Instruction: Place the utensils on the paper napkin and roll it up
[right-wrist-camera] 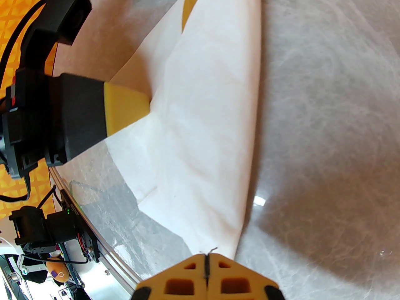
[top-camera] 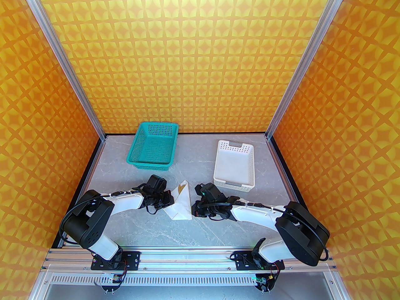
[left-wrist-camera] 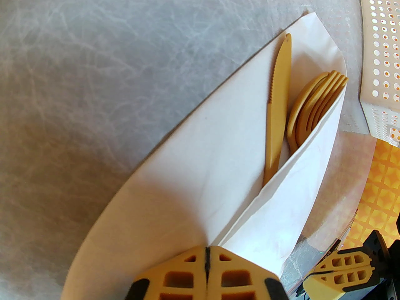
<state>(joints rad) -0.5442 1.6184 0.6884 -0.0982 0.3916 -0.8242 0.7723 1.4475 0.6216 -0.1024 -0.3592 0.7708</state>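
Partly rolled bundle on the grey worktop (top-camera: 218, 230), midway between the two arms. The paper napkin (top-camera: 181, 203) is folded into a narrow white wedge whose long axis runs from the near edge toward the far wall, tilted slightly. Its open mouth is at the far end, on the side of the green basket (top-camera: 153, 148) and the white basket (top-camera: 234, 167). The left gripper (top-camera: 170, 198) meets the bundle on its left flank about mid-length, and the right gripper (top-camera: 194, 210) meets the near right corner. Both touch the paper, so neither arm is clearly the nearer. Left wrist view: left gripper (left-wrist-camera: 206, 255) with jaws pressed together at the seam where one flap overlaps the other. Right wrist view: right gripper (right-wrist-camera: 207, 256) likewise closed at the pointed near tip of the napkin (right-wrist-camera: 212, 130). Whether either pinches paper cannot be told. The utensils (top-camera: 180, 187) are tan and matt, with their handles tucked under the flap. A serrated knife (left-wrist-camera: 278, 105) lies beside a fork (left-wrist-camera: 325, 102) stacked on a spoon (left-wrist-camera: 297, 105). The paper is thin, faintly creased and loosely wrapped, so the next turn will probably roll across the long axis.
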